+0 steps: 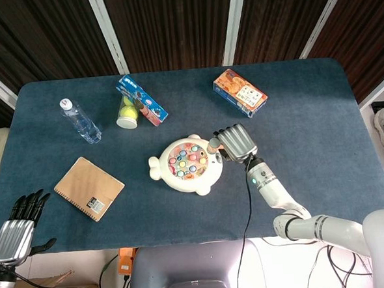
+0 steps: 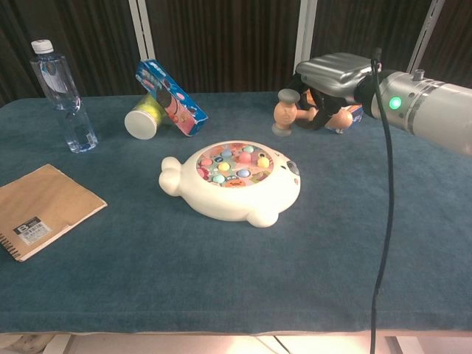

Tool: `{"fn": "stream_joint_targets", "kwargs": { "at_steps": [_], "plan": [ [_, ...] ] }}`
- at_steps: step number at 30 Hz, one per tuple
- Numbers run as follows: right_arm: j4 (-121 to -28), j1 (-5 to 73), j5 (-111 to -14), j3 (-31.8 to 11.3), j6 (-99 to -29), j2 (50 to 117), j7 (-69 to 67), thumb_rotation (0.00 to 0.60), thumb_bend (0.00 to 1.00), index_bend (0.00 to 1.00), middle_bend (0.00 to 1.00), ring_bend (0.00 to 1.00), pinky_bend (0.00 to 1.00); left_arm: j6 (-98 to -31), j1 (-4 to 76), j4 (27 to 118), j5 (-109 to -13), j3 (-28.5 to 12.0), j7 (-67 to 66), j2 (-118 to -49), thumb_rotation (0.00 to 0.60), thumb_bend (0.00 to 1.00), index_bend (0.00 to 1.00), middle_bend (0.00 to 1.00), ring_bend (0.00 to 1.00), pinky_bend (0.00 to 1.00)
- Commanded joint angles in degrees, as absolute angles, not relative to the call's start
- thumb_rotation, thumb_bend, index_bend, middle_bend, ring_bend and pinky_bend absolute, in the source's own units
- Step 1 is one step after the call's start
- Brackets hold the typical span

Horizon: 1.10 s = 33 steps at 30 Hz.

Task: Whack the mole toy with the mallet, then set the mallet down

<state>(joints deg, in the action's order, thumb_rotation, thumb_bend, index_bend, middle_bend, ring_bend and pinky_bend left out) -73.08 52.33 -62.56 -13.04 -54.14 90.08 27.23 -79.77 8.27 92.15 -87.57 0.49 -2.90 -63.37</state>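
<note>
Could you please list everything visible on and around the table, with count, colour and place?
white seal-shaped mole toy with coloured pegs: one, table centre.
wooden mallet with grey-tipped head: one, tan, held above the toy's right end.
clear plastic water bottle: one, white cap, standing far left.
brown spiral notebook: one, near left.
blue carton: one, far centre-left, leaning on the can.
yellow-green can: one, on its side beside the carton.
orange snack box: one, far right.
dark blue tablecloth: one, covering the table.
right hand: silver-black, gripping the mallet.
left hand: silver-black, off the near-left corner, holding nothing.
</note>
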Motion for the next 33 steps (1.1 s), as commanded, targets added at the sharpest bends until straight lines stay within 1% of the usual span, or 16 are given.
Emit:
{"fn": "stream_joint_targets", "kwargs": {
  "at_steps": [1, 9, 22, 33],
  "plan": [
    [-73.2, 52.4, -62.5, -13.1, -54.1, 90.3, 27.4, 0.600, 0.53, 0.96, 0.76, 0.61, 0.62, -79.9, 8.2, 92.1, -87.6, 0.5, -2.9, -63.4, 0.600, 0.08, 0.05, 0.00, 0.00, 0.05],
    [-72.1, 53.4, -62.1, -13.9, -54.7, 92.6, 28.7, 0.600, 0.53, 0.96, 0.76, 0.61, 0.62, -80.5, 8.0, 92.1, -88.1, 0.6, -2.2, -63.1, 0.600, 0.08, 0.05, 0.00, 0.00, 0.05],
    [-65.6, 56.8, -60.7, -15.0, -53.4, 99.8, 31.5, 0.600, 0.53, 0.96, 0.76, 0.61, 0.62, -80.8, 7.8, 91.9, -87.7, 0.4, -1.5, -62.7, 0.600, 0.08, 0.05, 0.00, 0.00, 0.05],
    [-61.5, 57.7, -60.3, -14.8, -52.0, 102.3, 32.5, 0.600, 0.53, 0.96, 0.76, 0.61, 0.62, -81.3, 7.5, 92.0, -87.8, 0.3, -0.8, -62.4, 0.600, 0.08, 0.05, 0.00, 0.00, 0.05]
  ]
}}
